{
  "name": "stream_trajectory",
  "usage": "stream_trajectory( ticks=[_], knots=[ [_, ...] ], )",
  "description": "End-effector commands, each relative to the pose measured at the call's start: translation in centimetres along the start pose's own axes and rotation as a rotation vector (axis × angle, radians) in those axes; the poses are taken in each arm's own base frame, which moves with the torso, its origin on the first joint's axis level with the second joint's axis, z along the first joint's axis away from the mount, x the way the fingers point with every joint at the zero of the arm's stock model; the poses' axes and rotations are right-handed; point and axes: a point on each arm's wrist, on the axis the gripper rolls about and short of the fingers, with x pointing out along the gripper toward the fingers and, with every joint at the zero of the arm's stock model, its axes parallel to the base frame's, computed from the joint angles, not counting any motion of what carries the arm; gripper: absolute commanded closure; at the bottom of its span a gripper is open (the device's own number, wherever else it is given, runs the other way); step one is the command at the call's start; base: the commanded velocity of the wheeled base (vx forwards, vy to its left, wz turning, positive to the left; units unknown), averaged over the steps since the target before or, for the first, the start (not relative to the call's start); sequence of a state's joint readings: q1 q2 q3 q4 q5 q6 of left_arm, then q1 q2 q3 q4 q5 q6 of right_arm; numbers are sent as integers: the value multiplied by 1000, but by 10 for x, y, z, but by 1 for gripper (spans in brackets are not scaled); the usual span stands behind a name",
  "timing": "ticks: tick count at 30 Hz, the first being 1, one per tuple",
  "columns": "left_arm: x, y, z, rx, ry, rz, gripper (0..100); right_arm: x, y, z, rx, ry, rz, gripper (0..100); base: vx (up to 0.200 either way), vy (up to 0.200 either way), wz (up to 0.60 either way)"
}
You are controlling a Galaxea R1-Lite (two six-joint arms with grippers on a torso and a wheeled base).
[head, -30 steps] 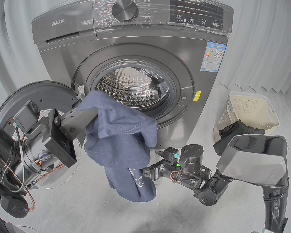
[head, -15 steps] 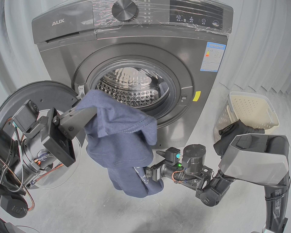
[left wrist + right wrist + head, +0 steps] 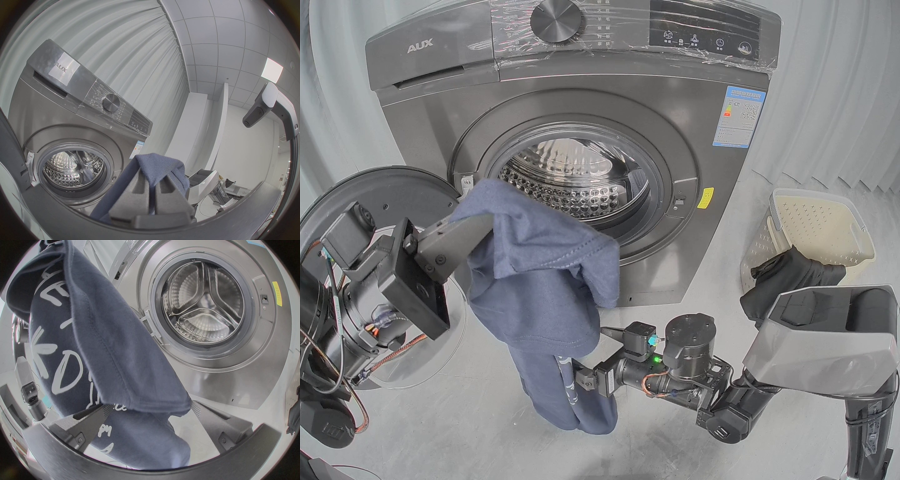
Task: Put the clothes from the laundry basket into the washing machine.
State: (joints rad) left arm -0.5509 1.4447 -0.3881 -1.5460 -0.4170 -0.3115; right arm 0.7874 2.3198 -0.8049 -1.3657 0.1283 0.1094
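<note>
We see the washing machine (image 3: 700, 125) at 12 o'clock in the head view. Its round door (image 3: 381, 194) is swung open toward 9 o'clock and the steel drum (image 3: 575, 169) is bare. The left gripper (image 3: 152, 190) sits at about 9 o'clock, just in front of the opening. Its two pads are pressed together on a fold of the navy garment (image 3: 544, 275). The garment drapes from there and hangs down toward 6 o'clock, outside the drum. The right gripper (image 3: 150, 418) is low at 6 o'clock with its fingers spread wide. The garment's lower end hangs between them, and we see no pinch on it. The laundry basket (image 3: 819, 225) stands at 3 o'clock beside the machine. A black garment (image 3: 787, 275) is slung over the basket's near rim.
</note>
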Motion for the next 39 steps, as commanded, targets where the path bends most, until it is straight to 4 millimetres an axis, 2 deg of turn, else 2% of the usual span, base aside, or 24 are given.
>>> stream_trajectory(
  ticks=[1,9,22,23,27,32,39],
  knots=[
    [0,-1,1,1,-5,-3,100,10,-5,6,-2,-40,-23,0,0,0,0],
    [-1,0,1,1,-2,-2,100,15,-7,9,0,-60,-26,0,0,0,0],
    [-1,-1,0,-1,-1,0,100,33,-8,12,6,-122,-27,0,0,0,0],
    [-1,0,0,-1,1,-2,100,33,-11,13,7,-128,-39,100,0,0,0],
    [-1,0,-1,-1,4,3,100,29,-16,17,8,-133,-53,100,0,0,0],
    [-2,2,-1,1,6,13,100,-2,-33,44,0,-157,-115,100,0,0,0],
    [-2,3,-2,1,8,15,100,-46,-58,69,-23,-174,-206,100,0,0,0]
  ],
)
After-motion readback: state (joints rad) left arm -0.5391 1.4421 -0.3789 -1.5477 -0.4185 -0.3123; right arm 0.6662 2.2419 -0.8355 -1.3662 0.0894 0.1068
